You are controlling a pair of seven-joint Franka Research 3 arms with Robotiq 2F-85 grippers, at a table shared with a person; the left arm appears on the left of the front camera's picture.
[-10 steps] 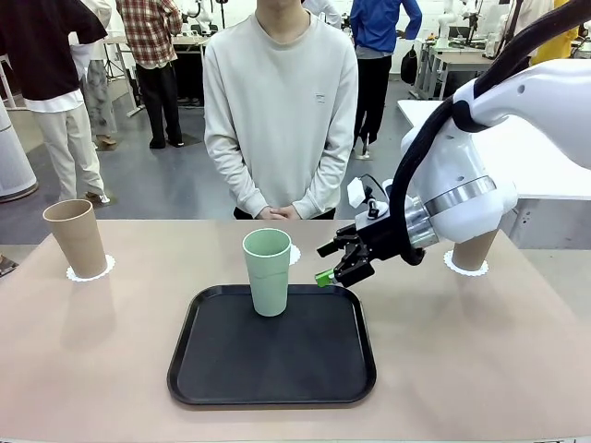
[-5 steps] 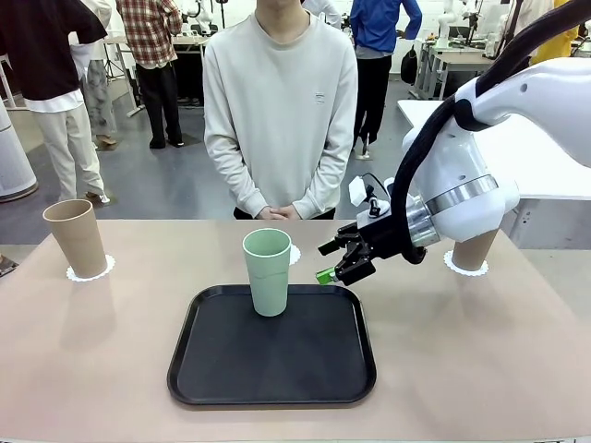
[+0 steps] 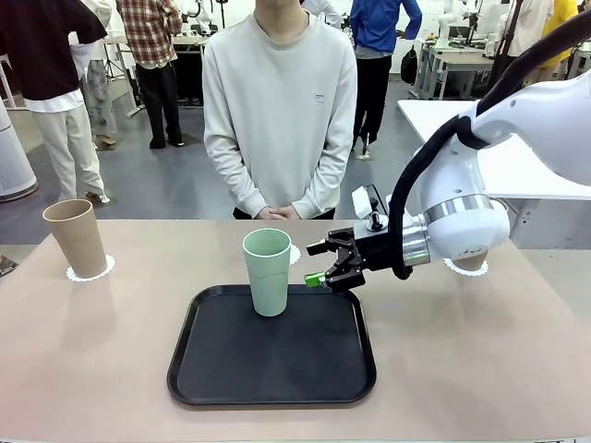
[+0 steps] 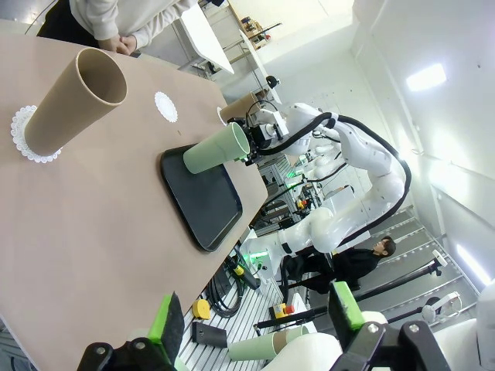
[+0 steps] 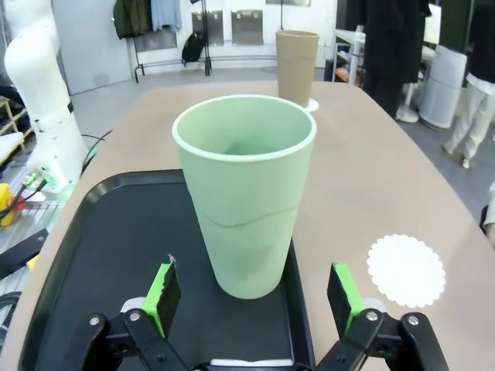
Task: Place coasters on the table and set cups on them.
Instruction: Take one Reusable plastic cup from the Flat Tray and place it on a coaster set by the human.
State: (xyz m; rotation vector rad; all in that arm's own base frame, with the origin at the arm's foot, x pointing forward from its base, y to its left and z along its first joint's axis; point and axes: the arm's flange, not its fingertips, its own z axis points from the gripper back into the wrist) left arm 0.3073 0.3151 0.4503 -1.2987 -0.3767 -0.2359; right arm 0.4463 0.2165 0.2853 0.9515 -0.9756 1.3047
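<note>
One mint cup (image 3: 267, 271) stands on the black tray (image 3: 273, 369) — right tool (image 3: 319, 265) beside it, jaws apart.

White arm (image 3: 517, 120), black cable (image 3: 420, 171), black gripper (image 3: 320, 264), green pads

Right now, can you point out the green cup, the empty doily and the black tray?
green cup (image 5: 246, 224), right wrist view, front wall.
empty doily (image 5: 406, 270), right wrist view, centre.
black tray (image 3: 277, 365), front view, bare floor.

Green cup (image 4: 219, 148) apparently on tray (image 4: 203, 197)
</note>
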